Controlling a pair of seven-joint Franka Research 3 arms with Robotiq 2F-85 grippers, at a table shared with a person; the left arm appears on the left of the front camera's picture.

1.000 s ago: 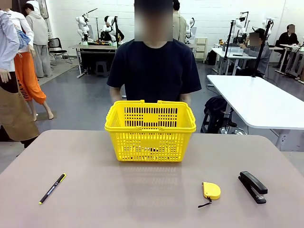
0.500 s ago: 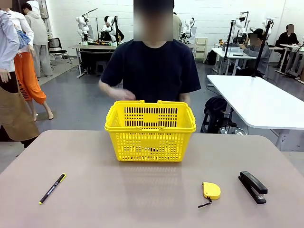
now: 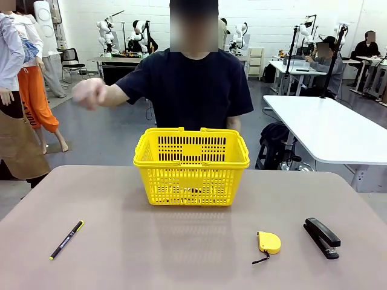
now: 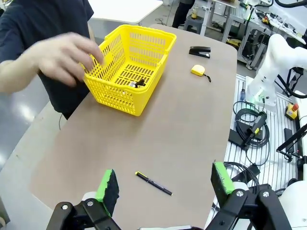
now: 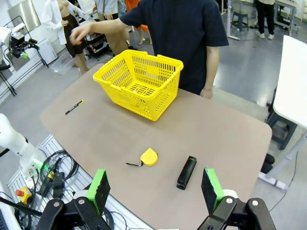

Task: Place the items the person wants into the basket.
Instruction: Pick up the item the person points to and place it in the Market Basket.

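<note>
The yellow basket (image 3: pixel 191 166) stands at the table's far middle, in front of the person (image 3: pixel 193 84). The person's arm is stretched out to picture left, the hand (image 3: pixel 89 93) blurred in the air. A thin black pen with yellow ends (image 3: pixel 66 240) lies alone at the near left. In the left wrist view my left gripper (image 4: pixel 165 181) hangs open high above the pen (image 4: pixel 153 183), touching nothing. On the floor of the basket (image 4: pixel 129 67) lies a small dark item (image 4: pixel 138 84). My right gripper (image 5: pixel 155 188) is open and empty, high over the near right table edge.
A small yellow tape measure (image 3: pixel 268 241) and a black stapler (image 3: pixel 321 237) lie at the near right. The wide stretch of brown table (image 3: pixel 181 241) between them and the pen is bare. Cables and an arm base (image 4: pixel 276 62) sit beyond the table's edge.
The person's hand has come up from behind the basket and swung out to picture left. The pen, tape measure, stapler and basket have not moved.
</note>
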